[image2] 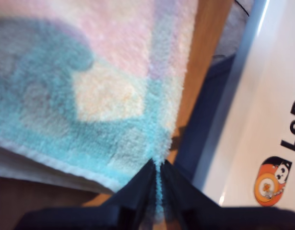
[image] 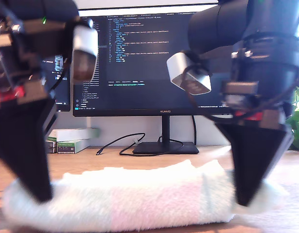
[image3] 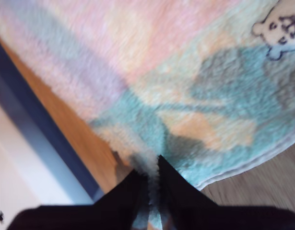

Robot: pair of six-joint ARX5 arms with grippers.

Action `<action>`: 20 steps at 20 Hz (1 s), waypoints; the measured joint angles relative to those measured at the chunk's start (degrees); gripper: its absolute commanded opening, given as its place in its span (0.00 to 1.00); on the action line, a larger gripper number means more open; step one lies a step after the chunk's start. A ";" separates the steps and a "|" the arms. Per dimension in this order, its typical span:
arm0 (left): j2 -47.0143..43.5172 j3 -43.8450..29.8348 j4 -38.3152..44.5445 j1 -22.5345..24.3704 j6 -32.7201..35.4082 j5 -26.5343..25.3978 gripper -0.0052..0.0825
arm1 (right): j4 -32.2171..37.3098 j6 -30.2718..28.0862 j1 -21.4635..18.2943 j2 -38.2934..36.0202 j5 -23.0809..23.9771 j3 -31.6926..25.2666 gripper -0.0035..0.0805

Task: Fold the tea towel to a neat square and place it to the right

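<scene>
Exterior view: tea towel (image: 139,201) on desk (image: 115,160).

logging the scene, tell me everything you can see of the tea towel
The tea towel is fluffy terry cloth, white with pale pink and mint-green bands and a small printed bear-like figure near one edge. It lies spread out across the wooden table. My first gripper and my second gripper each pinch an edge of it, jaws closed on the pile.

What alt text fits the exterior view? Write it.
Two black arms press their pointed tools into a fluffy white tea towel lying spread out on a wooden desk, one near each end. A monitor showing code stands behind.
</scene>
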 measured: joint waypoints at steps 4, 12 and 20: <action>0.00 -0.04 1.46 0.04 -1.11 -0.42 0.03 | 0.70 1.20 0.00 0.00 0.11 0.00 0.03; 0.00 -5.77 6.58 -0.13 -1.68 0.09 0.03 | 0.46 1.22 0.22 0.00 -3.19 -2.56 0.03; 0.00 -5.77 6.38 0.00 -2.80 1.64 0.42 | -3.34 2.71 -0.11 0.00 -3.43 -2.67 0.44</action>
